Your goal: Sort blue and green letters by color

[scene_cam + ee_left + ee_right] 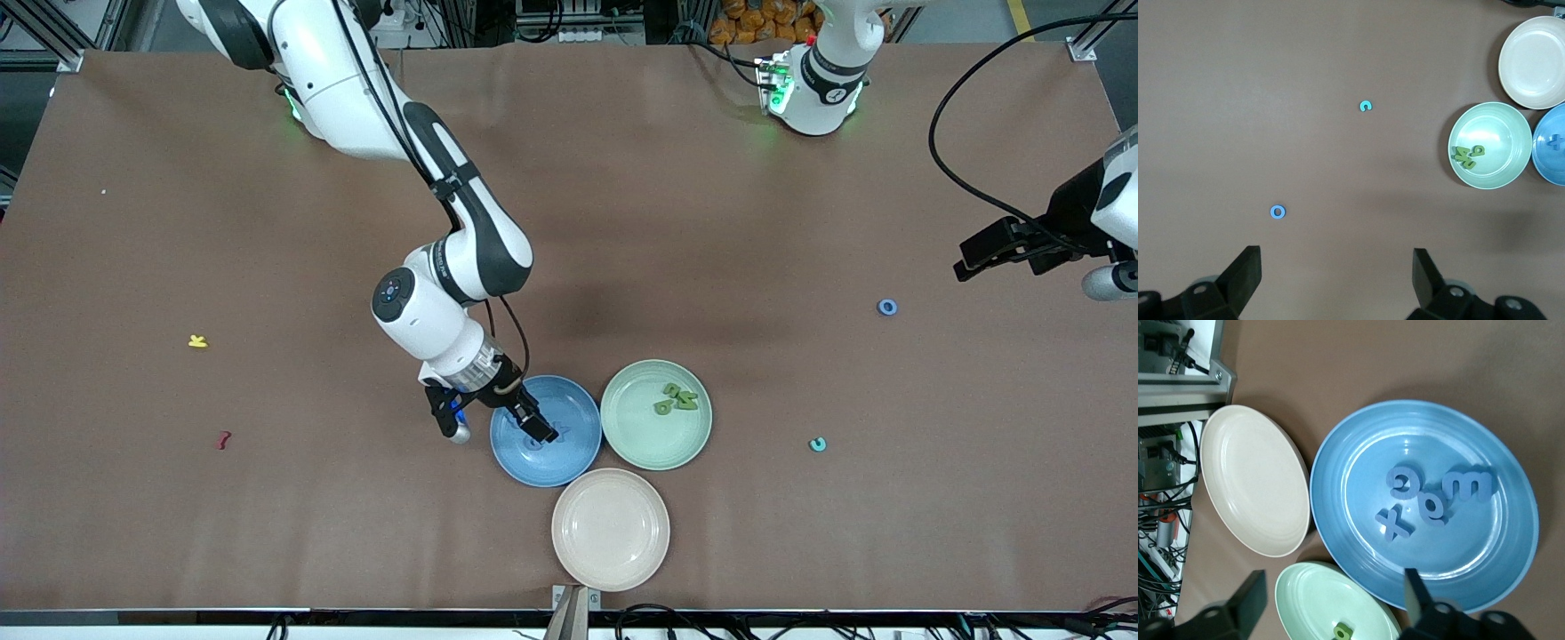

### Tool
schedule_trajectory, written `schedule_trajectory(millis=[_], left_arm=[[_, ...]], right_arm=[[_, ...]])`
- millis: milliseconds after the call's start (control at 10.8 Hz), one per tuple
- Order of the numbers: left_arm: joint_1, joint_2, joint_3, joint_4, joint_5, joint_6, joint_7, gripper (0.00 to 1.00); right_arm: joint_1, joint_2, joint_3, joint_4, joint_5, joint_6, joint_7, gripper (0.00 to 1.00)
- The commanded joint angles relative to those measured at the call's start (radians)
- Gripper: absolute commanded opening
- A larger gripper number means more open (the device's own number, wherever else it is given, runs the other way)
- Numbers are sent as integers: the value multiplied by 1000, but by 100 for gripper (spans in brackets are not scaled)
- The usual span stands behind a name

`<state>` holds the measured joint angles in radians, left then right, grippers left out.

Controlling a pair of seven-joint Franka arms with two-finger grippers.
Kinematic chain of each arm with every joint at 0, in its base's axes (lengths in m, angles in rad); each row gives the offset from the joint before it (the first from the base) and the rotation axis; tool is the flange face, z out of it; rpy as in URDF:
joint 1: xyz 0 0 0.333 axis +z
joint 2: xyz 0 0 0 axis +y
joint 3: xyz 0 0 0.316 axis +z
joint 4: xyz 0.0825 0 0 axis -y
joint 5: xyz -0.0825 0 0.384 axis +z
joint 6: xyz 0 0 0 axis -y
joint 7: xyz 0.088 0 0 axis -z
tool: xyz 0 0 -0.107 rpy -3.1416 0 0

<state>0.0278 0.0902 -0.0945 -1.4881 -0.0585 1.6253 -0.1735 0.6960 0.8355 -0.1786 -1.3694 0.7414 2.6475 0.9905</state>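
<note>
The blue plate (569,407) holds several blue letters (1405,482). The green plate (640,436) beside it holds olive-green letters (680,398), which also show in the left wrist view (1467,155). My right gripper (533,425) hangs open and empty over the blue plate (1458,550), as the right wrist view (1333,587) shows. A blue ring letter (887,308) and a teal c letter (817,444) lie loose toward the left arm's end. My left gripper (978,253) is open and empty above the table near the blue ring (1277,212).
An empty beige plate (610,529) sits nearer the front camera than the two other plates. A yellow letter (197,341) and a dark red letter (223,439) lie toward the right arm's end. The teal c (1366,105) lies between the ring and the green plate (1501,130).
</note>
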Motion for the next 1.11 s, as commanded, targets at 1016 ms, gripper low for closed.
schedule_trajectory(millis=[1016], left_arm=[[3, 22, 4, 2, 22, 36, 29, 100]], right_arm=[[-471, -432, 45, -482, -555, -320, -840, 100]])
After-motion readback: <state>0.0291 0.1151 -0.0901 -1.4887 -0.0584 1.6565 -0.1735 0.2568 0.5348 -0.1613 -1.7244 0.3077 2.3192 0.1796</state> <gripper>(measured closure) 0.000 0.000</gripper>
